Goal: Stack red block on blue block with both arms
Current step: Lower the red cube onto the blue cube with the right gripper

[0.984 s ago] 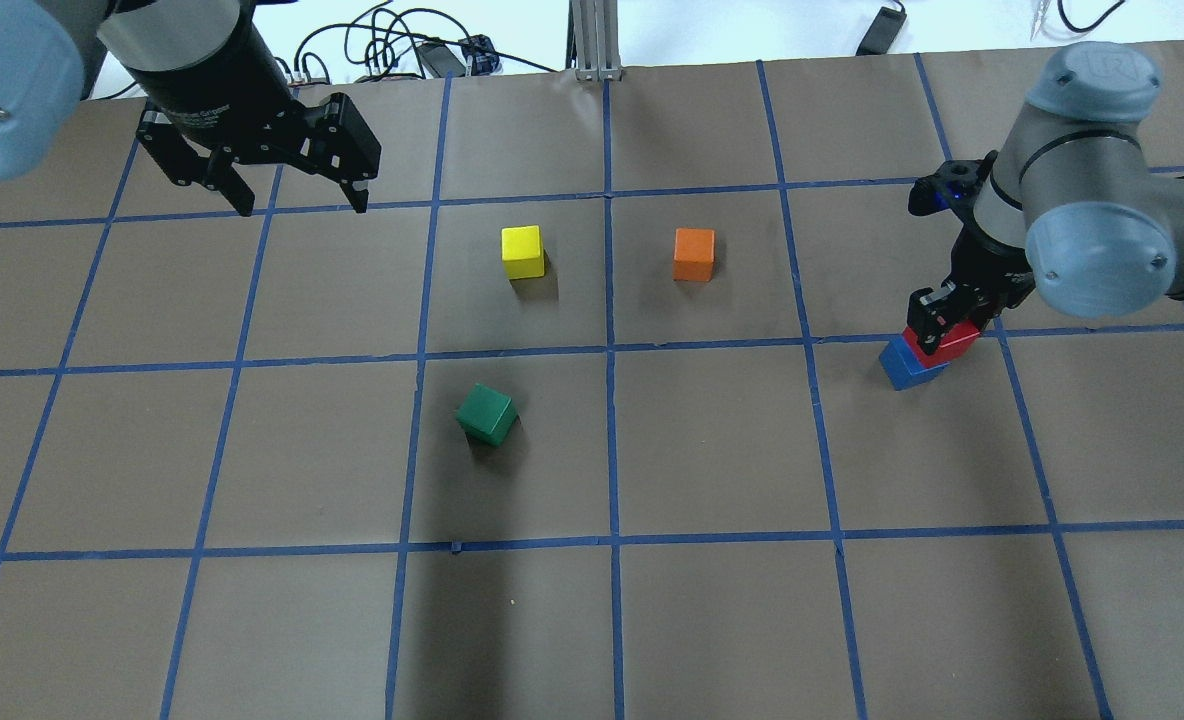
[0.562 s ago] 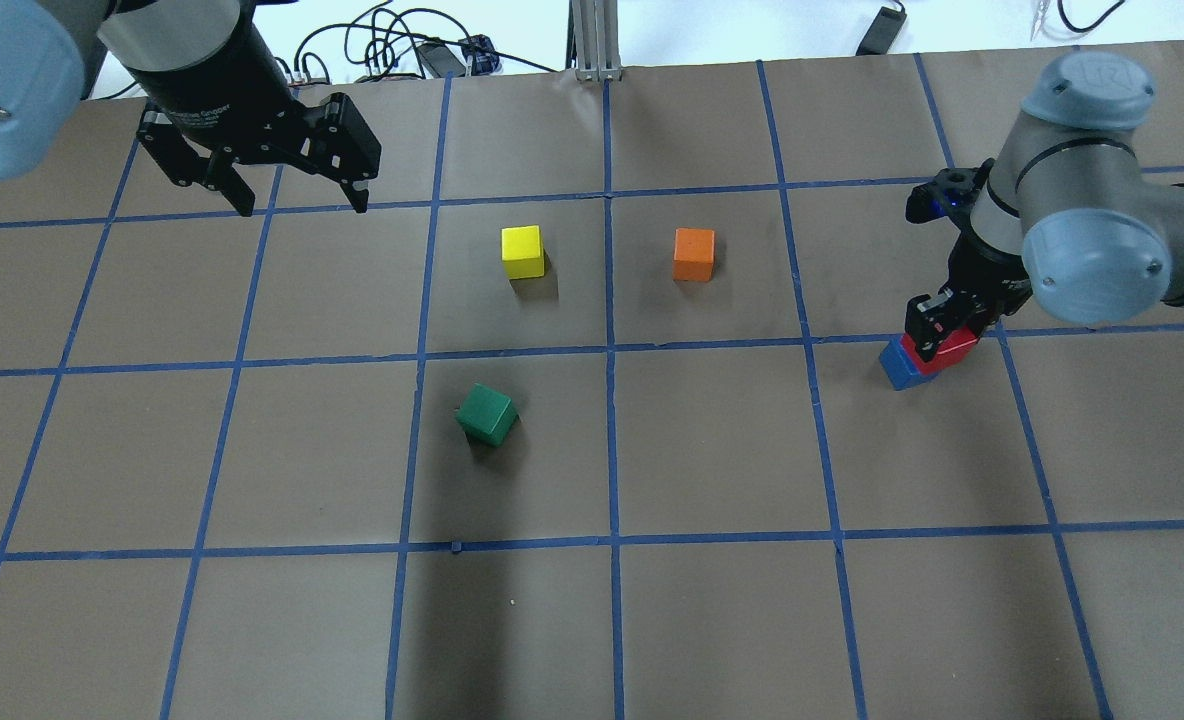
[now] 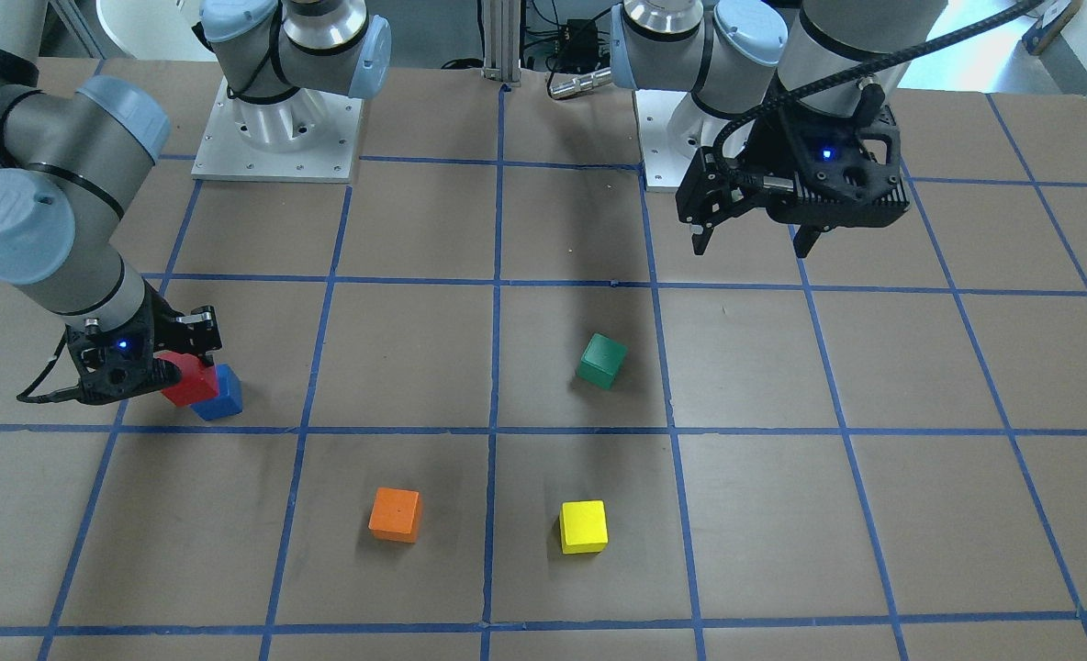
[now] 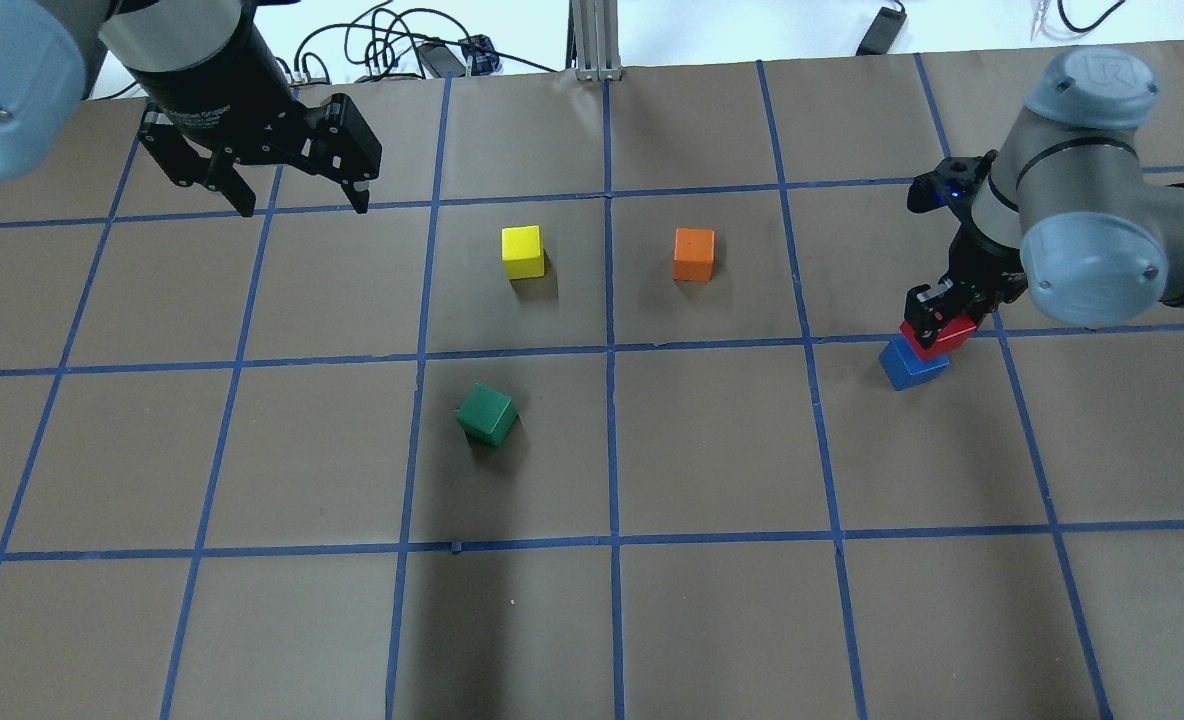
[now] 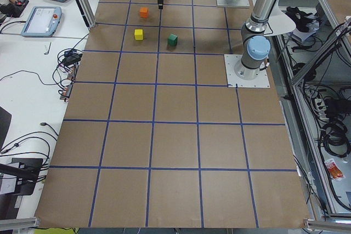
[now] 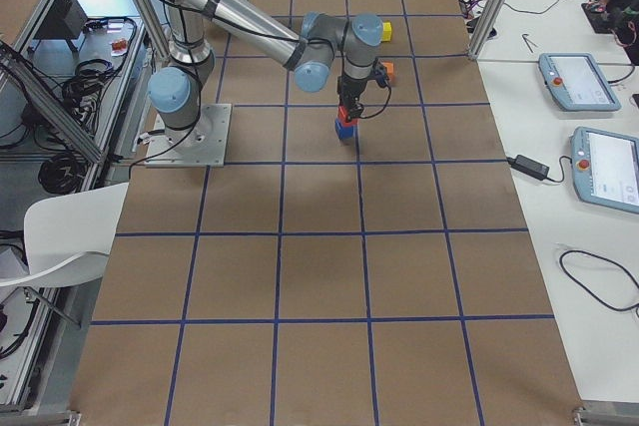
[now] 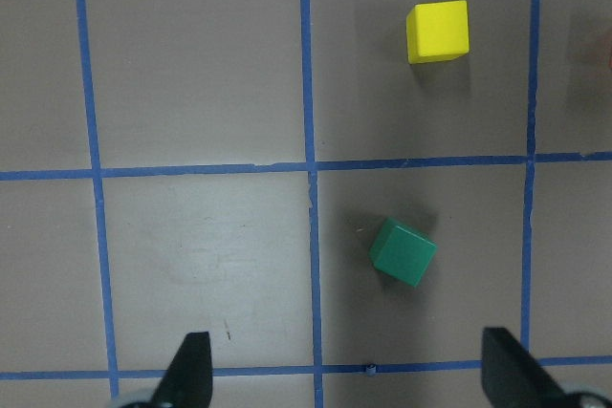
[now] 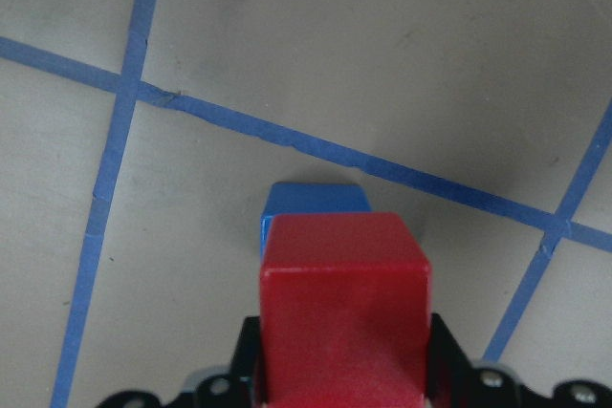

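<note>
My right gripper point(image 4: 942, 312) is shut on the red block point(image 4: 946, 337) and holds it over the blue block point(image 4: 907, 366), which sits on the table at the right. In the front view the red block point(image 3: 188, 378) overlaps the blue block point(image 3: 220, 397) from the gripper point(image 3: 172, 363) side. In the right wrist view the red block point(image 8: 344, 308) hides most of the blue block point(image 8: 314, 202). I cannot tell whether they touch. My left gripper point(image 4: 302, 195) is open and empty, high over the far left of the table.
A yellow cube point(image 4: 522, 252) and an orange cube point(image 4: 693, 254) sit in the middle far row. A green cube point(image 4: 486, 414) sits nearer, rotated. In the left wrist view the green cube point(image 7: 403, 252) and the yellow cube point(image 7: 438, 32) lie ahead of the open fingers.
My right gripper with the red block has shifted slightly over the blue block. The left arm has not moved.
</note>
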You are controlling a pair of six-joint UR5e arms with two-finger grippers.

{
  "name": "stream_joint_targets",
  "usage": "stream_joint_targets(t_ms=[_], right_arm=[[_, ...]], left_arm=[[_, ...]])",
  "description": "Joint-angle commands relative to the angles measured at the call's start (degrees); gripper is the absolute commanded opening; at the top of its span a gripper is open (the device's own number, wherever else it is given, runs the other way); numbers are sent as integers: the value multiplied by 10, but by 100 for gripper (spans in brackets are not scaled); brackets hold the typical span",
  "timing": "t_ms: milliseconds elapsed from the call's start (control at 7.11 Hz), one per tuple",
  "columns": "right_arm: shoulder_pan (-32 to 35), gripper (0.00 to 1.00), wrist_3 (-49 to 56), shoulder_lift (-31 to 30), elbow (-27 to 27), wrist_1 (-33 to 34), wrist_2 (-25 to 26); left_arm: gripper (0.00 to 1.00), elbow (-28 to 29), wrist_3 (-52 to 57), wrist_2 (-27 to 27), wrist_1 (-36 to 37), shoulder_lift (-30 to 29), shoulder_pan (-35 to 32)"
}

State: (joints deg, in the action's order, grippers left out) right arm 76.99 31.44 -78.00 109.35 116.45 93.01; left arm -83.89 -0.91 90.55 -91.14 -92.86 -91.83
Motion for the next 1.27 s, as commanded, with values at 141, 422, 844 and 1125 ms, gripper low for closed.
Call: stream_joint_targets(t_ms=[141,422,844,1125], right_arm=[[0,18,-1,0,13,4,-3],[0,50,1,0,15,5,-1],[0,100,-1,0,12,11,-1],[0,100,-1,-3,8,11,-1]], left_arm=[[100,0,0,0,0,0,1],[100,0,0,0,0,0,1],[100,0,0,0,0,0,0],[100,0,1,0,0,0,1]])
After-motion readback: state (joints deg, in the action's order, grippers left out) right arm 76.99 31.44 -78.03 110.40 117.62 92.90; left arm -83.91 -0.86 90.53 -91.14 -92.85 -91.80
